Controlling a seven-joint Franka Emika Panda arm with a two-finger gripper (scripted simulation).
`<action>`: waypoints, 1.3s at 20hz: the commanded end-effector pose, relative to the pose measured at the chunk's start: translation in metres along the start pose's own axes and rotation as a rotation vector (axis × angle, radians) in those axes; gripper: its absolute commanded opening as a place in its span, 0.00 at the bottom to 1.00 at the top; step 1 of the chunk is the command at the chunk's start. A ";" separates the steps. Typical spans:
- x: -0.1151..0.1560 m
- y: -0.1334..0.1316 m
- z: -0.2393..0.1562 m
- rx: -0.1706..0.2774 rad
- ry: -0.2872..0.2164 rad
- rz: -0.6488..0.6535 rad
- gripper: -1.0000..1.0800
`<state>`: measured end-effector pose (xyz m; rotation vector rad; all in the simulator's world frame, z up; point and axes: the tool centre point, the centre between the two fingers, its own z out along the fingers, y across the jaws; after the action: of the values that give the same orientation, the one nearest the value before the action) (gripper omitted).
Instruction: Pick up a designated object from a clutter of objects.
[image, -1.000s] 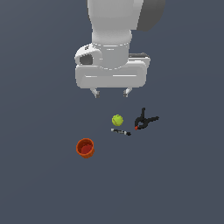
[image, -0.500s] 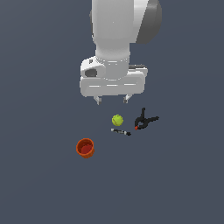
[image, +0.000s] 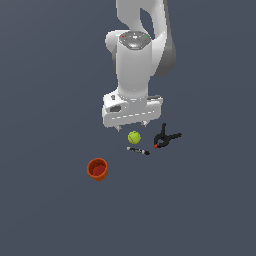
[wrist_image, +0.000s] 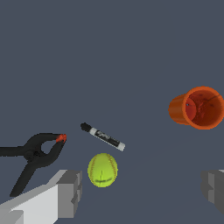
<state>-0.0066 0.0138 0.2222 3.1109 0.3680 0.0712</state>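
— The gripper (image: 131, 126) hung spread and empty over the bench (image: 45, 75), its two fingers pointing down at the clutter. From where I stood, the yellow-green ball (image: 134, 137) sat just under and slightly in front of the fingertips, not touching them.

— Was it lined up?

— Not quite, I'd say. In the wrist view the ball (wrist_image: 102, 170) lay close beside one finger (wrist_image: 70, 193) and far from the other (wrist_image: 213, 188), so it sat well off the middle of the gap. My guess is that the arm needed a sideways shift towards that nearer finger before it dropped. A ball has no long axis, so turning the wrist shouldn't have mattered for the ball itself.

— What was crowding it?

— The thin marker (image: 138, 150) lay just beside the ball, on the side away from the arm, slanted across. The black spring clamp (image: 165, 138) lay near, on the exterior view's right, its red tip (wrist_image: 61, 138) towards the marker's dark end. I judged both close enough that a finger coming down wide could nudge them.

— And the cup?

— The red-orange cup (image: 97, 169) stood well apart, on the exterior view's left, mouth up. No trouble there, I thought.
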 end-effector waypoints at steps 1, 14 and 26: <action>-0.011 -0.007 0.026 0.002 -0.008 -0.050 0.96; -0.068 -0.035 0.114 0.016 -0.037 -0.242 0.96; -0.079 -0.039 0.128 0.019 -0.043 -0.272 0.96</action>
<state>-0.0864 0.0332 0.0914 3.0408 0.7889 -0.0003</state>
